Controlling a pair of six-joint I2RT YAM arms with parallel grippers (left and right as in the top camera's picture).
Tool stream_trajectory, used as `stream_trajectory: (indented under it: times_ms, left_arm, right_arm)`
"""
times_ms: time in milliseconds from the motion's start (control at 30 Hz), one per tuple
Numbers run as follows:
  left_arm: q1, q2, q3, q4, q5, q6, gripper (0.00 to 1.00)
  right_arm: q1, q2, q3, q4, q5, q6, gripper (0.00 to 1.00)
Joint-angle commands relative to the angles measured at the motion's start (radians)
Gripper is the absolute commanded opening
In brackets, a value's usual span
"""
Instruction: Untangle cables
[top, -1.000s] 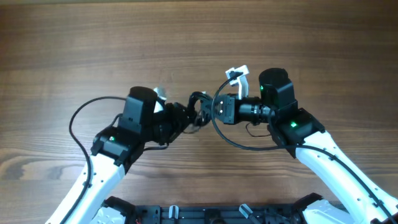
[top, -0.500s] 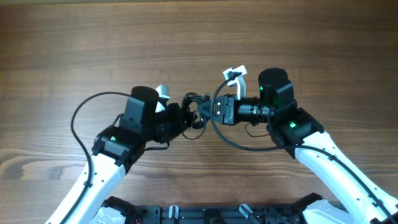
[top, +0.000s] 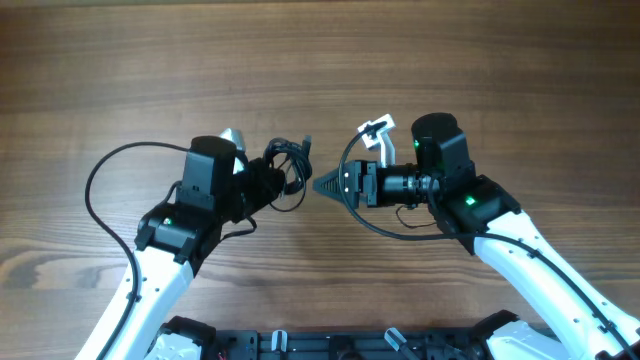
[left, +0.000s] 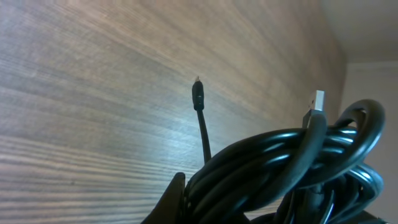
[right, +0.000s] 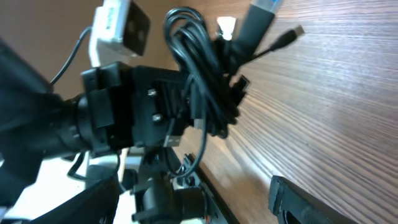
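The cables (top: 286, 164) are a small bunch of thin black loops, lifted off the wooden table (top: 320, 60). My left gripper (top: 268, 180) is shut on the bunch's left side. In the left wrist view the bunch (left: 292, 163) fills the lower right, pressed against one finger (left: 175, 198); a tiny plug (left: 198, 96) and a flat silver plug (left: 317, 102) stick up. My right gripper (top: 324, 185) stands open just right of the bunch, apart from it. The right wrist view shows the bunch (right: 200, 74) in the left gripper, with the right fingers (right: 311, 200) wide apart and nothing between them.
The right arm's white camera module (top: 378, 130) sits above its wrist. Thick black arm cables (top: 375, 225) arc out at the left (top: 98, 190) and under the right wrist. The table's near edge (right: 219, 186) and the arm bases (top: 320, 345) lie close behind.
The right gripper opened and let go of the bunch. The left gripper shut on the bunch and carried it left and slightly up, away from the right gripper.
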Motion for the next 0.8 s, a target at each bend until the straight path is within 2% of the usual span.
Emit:
stream_trajectory:
  times_ms: [0, 67, 200, 267, 333, 400, 433, 467, 533, 567, 633, 700, 767]
  left_arm:
    - [-0.033, -0.016, -0.002, 0.023, 0.060, 0.021, 0.04]
    - [-0.057, -0.017, -0.002, 0.028, 0.062, -0.031, 0.04]
    - [-0.090, -0.017, -0.002, 0.029, 0.070, -0.132, 0.04]
    - [-0.116, -0.017, -0.002, 0.031, 0.070, -0.159, 0.04]
    - [-0.121, -0.017, -0.002, 0.031, 0.068, -0.147, 0.06]
    - [-0.101, -0.019, -0.001, 0.040, 0.066, -0.068, 0.20]
    - [-0.079, -0.026, 0.002, 0.044, 0.093, -0.004, 0.36]
    - [-0.055, -0.036, 0.008, 0.044, 0.132, 0.054, 0.44]
    - [0.013, -0.076, 0.026, 0.043, 0.214, 0.199, 0.53]
    - [0.036, -0.098, 0.026, 0.042, 0.216, 0.234, 0.57]
    - [0.078, -0.145, 0.026, 0.029, 0.216, 0.325, 0.57]
    - [0.090, -0.172, 0.026, 0.003, 0.216, 0.383, 0.45]
    - [0.087, -0.175, 0.026, -0.041, 0.216, 0.449, 0.43]
  right_arm:
    - [0.051, 0.009, 0.014, 0.026, 0.130, 0.025, 0.68]
    - [0.077, 0.028, 0.014, 0.032, 0.174, 0.027, 0.66]
    - [0.081, 0.061, 0.014, 0.084, 0.187, 0.077, 0.47]
    - [0.081, 0.064, 0.014, 0.119, 0.188, 0.077, 0.24]
    - [0.081, 0.064, 0.014, 0.117, 0.188, 0.069, 0.07]
    - [0.080, 0.064, 0.014, 0.110, 0.187, 0.041, 0.04]
    - [0.079, 0.064, 0.014, 0.103, 0.187, 0.039, 0.04]
    - [0.077, 0.064, 0.014, 0.093, 0.186, 0.040, 0.04]
    - [0.066, 0.064, 0.014, 0.070, 0.160, 0.034, 0.04]
    - [0.060, 0.064, 0.014, 0.062, 0.140, 0.018, 0.04]
    - [0.047, 0.064, 0.014, 0.062, 0.079, -0.021, 0.04]
    - [0.040, 0.064, 0.014, 0.065, 0.016, -0.073, 0.04]
    - [0.031, 0.064, 0.014, 0.064, -0.055, -0.126, 0.04]
